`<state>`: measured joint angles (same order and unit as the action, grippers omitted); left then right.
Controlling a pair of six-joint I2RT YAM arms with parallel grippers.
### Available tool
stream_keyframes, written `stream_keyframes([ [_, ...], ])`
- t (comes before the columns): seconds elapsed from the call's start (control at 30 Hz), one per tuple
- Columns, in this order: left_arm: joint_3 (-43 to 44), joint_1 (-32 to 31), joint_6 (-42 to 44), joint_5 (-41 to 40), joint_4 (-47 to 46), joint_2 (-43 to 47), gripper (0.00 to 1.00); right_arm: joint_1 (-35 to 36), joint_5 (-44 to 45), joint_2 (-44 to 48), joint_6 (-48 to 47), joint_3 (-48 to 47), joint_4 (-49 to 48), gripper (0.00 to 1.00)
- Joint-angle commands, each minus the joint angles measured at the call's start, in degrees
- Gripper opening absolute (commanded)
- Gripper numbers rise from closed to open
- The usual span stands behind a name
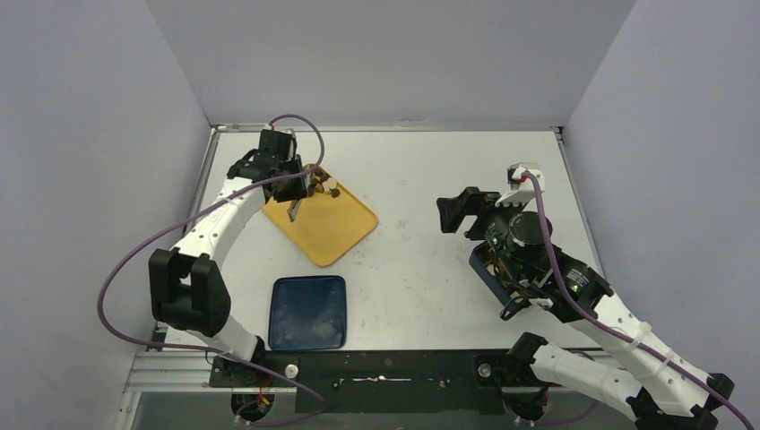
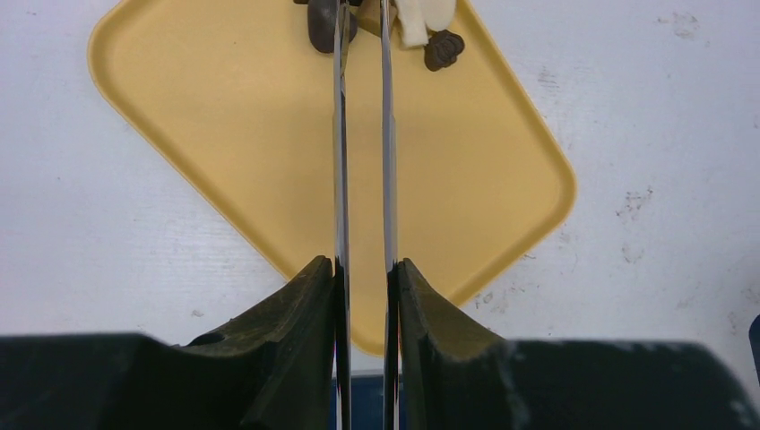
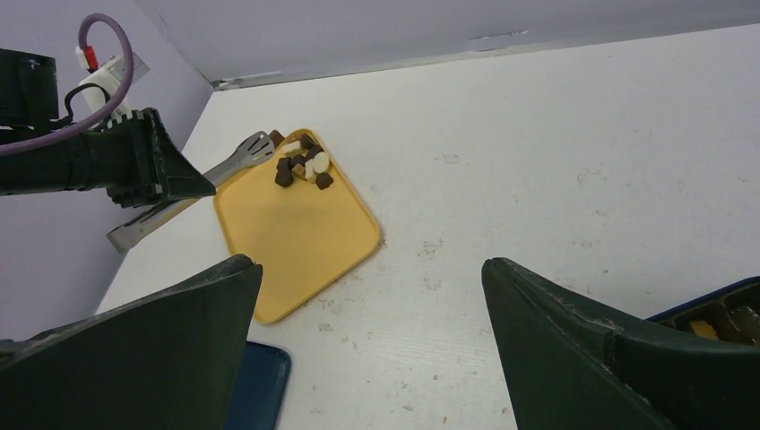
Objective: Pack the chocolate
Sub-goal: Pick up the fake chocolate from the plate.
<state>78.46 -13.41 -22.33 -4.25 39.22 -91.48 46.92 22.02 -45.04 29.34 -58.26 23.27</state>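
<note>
Left claw: the left gripper [image 2: 366,269] is closed on the metal tongs [image 2: 341,134], one finger pressed against the outside of each blade
Tongs: the two blades run nearly parallel with a narrow gap between them; the tips reach the edge of the pile and leave the wrist view there, so I cannot tell whether they hold a piece
Chocolate: the chocolate [image 3: 300,166] lies in a small loose heap of dark brown, light brown and cream-white pieces at the far corner of the yellow tray [image 1: 336,231]
Yellow tray: flat on the table [image 1: 430,170], turned cornerwise, at the left and far side; most of its surface is bare
Right claw: the right gripper [image 3: 369,269] is spread wide with nothing between its fingers, above the right side of the table, well apart from the tray
Blue box: the blue box [image 3: 708,305] sits under the right arm; contents too hidden to tell
Blue lid: the blue lid [image 1: 307,312] lies flat near the left arm's base, just nearer than the tray
</note>
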Motion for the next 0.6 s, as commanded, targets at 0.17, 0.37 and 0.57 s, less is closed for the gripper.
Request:
stream_keyframes([
  [0.17,4.02,-5.24,-0.15,1.39,1.18,4.27,0.17,-0.16,2.79,2.27,0.29,-1.62,0.13,1.00],
  [0.37,3.59,-12.57,-2.38,5.88,-3.42,6.27,0.17,-0.16,3.60,2.74,-0.07,-3.23,1.34,1.00],
  [0.57,3.37,-22.98,-5.28,6.30,-9.01,4.86,0.17,-0.14,5.99,4.09,-0.47,-5.65,3.46,1.00],
])
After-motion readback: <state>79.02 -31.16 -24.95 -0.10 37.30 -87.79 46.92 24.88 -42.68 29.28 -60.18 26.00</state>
